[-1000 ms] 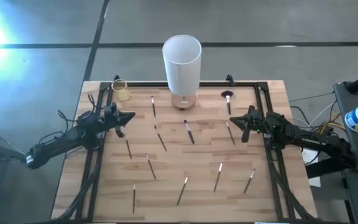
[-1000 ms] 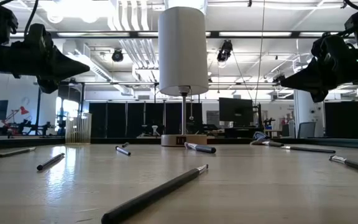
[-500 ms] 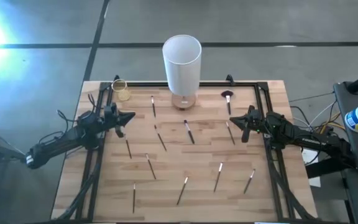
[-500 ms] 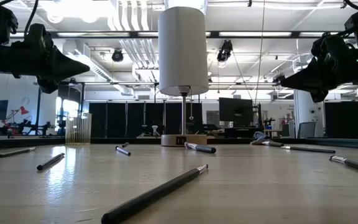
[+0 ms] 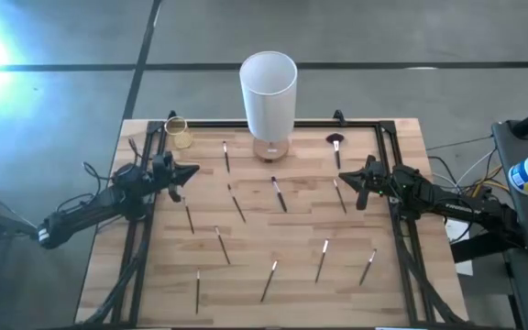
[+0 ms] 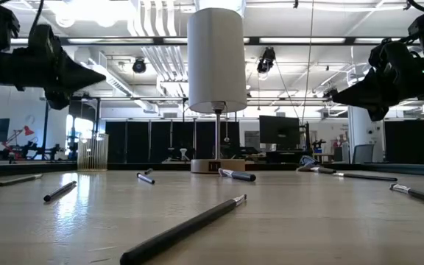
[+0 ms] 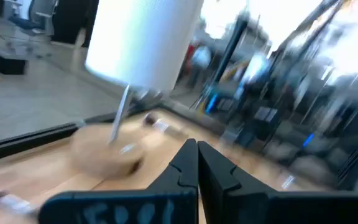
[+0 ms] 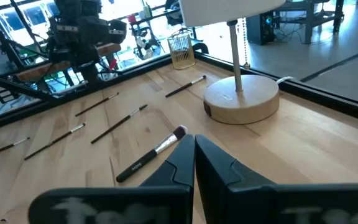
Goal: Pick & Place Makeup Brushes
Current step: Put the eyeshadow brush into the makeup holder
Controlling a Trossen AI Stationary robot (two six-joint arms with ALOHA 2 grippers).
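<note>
Wooden worktop carries about 11 makeup brushes scattered flat across it, well apart from one another, one with a wider dark fluffy head near the far right corner. A tall white cylinder stands on a round wooden base at the far middle edge, and a small yellowish cup sits near the far left corner. The left end effector hovers above the left side, fingers pressed together, holding nothing. The right end effector hovers above the right side, fingers likewise pressed together and empty, just beside 1 brush lying below it
</note>
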